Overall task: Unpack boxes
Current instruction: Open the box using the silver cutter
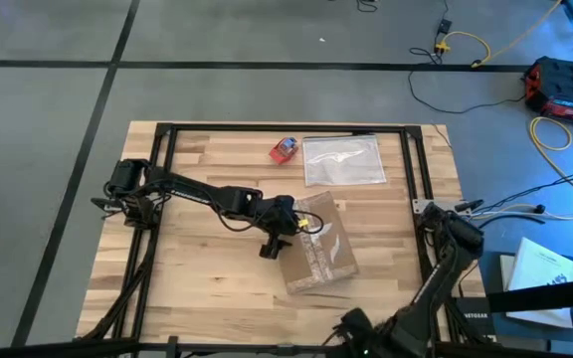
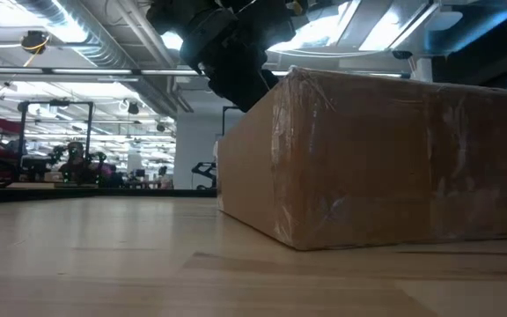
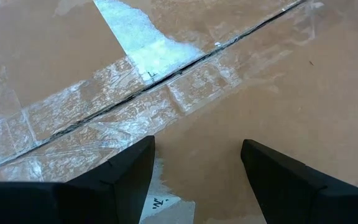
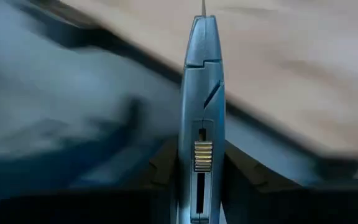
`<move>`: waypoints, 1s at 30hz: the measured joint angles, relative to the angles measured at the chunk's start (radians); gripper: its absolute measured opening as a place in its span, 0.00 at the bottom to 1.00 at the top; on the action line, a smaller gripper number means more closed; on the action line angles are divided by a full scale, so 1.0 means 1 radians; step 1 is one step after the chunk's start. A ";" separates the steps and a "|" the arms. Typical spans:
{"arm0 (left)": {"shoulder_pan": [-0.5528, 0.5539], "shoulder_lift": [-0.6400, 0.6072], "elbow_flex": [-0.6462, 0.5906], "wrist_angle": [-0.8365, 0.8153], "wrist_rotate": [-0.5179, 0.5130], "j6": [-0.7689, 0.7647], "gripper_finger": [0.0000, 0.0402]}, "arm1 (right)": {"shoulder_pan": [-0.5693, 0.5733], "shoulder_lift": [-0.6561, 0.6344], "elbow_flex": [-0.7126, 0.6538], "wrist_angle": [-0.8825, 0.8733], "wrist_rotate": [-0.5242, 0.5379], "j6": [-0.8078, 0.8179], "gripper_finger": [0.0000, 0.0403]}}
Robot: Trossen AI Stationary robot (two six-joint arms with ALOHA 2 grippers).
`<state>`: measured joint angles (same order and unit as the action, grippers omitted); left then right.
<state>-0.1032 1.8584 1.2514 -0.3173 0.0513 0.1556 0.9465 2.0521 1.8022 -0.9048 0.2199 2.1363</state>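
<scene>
The brown cardboard box (image 1: 318,249) lies flat on the table's middle, its top flaps closed along a taped seam (image 3: 166,81). My left gripper (image 3: 197,144) is open over the box's top near its left edge (image 1: 279,237), one finger on each side of a bare patch of cardboard. My right gripper (image 4: 202,155) is at the table's front edge, right of the middle, away from the box, shut on a grey-blue utility knife (image 4: 202,74). My left gripper points down at a slant onto the box's top (image 3: 197,180); I cannot tell whether its fingertips touch the cardboard. My right gripper pinches the knife's handle (image 4: 202,171) between its two fingers (image 4: 163,168). The knife lies along the fingers. Its blade end (image 4: 202,7) sticks out ahead of them, lifted clear.
A clear plastic bag (image 1: 344,159) and a small red-and-blue object (image 1: 285,149) lie at the table's far side. A black frame (image 1: 167,129) runs around the tabletop. Bare wood lies left of and in front of the box.
</scene>
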 joint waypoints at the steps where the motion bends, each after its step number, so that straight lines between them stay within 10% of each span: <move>1: 0.000 0.000 0.000 -0.001 0.000 -0.010 0.58 | 0.008 0.000 -0.015 0.061 0.052 0.007 0.15; 8: -0.001 0.000 0.000 -0.003 0.000 -0.047 0.58 | 0.015 0.001 -0.082 0.348 0.385 0.008 0.15; 15: -0.016 0.000 0.000 -0.004 -0.005 -0.072 0.58 | 0.101 0.000 -0.134 0.563 0.954 0.046 0.15; 30: -0.030 -0.002 0.000 0.006 -0.005 -0.276 0.58 | 0.116 0.000 -0.347 0.792 1.002 0.052 0.15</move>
<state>-0.1329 1.8561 1.2514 -0.3108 0.0463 -0.1207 1.0620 2.0520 1.4553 -0.1132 1.2220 2.1882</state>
